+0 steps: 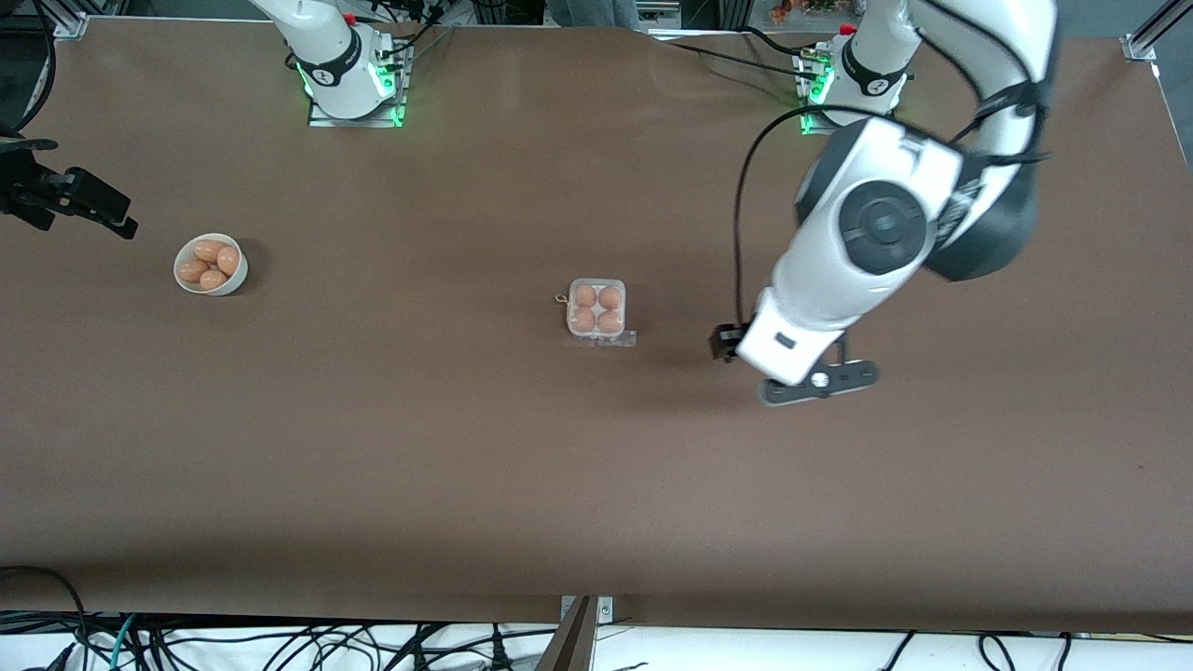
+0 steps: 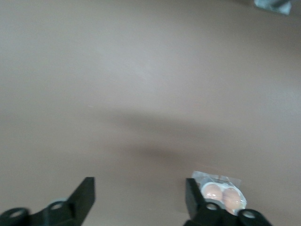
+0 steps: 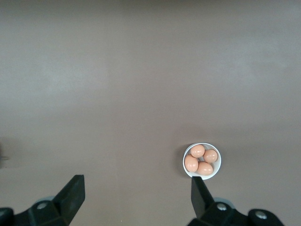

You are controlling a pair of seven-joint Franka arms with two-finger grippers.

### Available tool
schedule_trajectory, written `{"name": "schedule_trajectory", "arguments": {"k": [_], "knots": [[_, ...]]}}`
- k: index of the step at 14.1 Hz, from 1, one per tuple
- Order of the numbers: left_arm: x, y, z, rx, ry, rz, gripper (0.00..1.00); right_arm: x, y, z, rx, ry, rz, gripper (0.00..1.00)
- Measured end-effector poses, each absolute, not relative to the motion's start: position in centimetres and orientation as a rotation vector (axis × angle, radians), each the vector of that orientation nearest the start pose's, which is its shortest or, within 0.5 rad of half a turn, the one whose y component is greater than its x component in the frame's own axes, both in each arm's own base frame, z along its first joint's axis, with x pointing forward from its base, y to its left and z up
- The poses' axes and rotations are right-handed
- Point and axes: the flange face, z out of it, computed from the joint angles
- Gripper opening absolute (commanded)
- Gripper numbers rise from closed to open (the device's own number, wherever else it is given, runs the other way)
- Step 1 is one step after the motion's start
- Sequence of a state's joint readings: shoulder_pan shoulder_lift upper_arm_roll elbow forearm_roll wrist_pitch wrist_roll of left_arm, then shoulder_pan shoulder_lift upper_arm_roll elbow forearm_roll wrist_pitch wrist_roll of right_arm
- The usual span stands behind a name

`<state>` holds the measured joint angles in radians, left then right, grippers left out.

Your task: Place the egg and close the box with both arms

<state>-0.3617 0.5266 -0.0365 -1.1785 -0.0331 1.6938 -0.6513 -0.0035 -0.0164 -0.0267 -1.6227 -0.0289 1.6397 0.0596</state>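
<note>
Sitting mid-table (image 1: 596, 485), the box (image 1: 597, 311) holds four eggs; whether its clear lid is fully shut is hard to make out. The left pincer (image 2: 139, 197) hangs over bare table toward the left arm's end, fingers spread wide, empty, mostly hidden beneath its arm. The right pincer (image 3: 136, 197), open too, hovers near a bowl (image 1: 211, 265) of eggs, half cut off.

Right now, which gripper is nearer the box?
Left. The left gripper hangs over bare table beside the box, toward the left arm's end. The right gripper is past the bowl.
</note>
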Motion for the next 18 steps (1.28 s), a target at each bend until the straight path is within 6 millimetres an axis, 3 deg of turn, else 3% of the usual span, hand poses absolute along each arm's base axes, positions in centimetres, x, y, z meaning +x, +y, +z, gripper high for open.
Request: {"name": "schedule_trajectory", "arguments": {"k": [5,7,10,12,14,18], "knots": [[67.4,-17.5,53.9,-3.130,-0.619,0.015,1.00,56.0,-1.8,60.7,-3.167,0.133,-0.038,1.00],[67.5,-13.8,56.3,-3.149,-0.563,-0.033,1.00,56.1,-1.8,60.8,-3.167,0.133,-0.041,1.00],[65.5,-6.7,60.1,-3.173,-0.321,-0.059,1.00,56.1,-1.6,61.0,-3.167,0.129,-0.048,1.00],[63.2,-2.2,60.8,-3.171,-0.240,-0.028,1.00,56.2,-1.4,61.0,-3.167,0.124,-0.048,1.00],[61.1,-0.6,60.7,-3.167,-0.220,0.010,1.00,56.2,-1.3,61.0,-3.166,0.121,-0.049,1.00],[59.1,-1.2,60.1,-3.163,-0.205,0.012,1.00,56.2,-1.3,61.0,-3.166,0.121,-0.049,1.00]]}}
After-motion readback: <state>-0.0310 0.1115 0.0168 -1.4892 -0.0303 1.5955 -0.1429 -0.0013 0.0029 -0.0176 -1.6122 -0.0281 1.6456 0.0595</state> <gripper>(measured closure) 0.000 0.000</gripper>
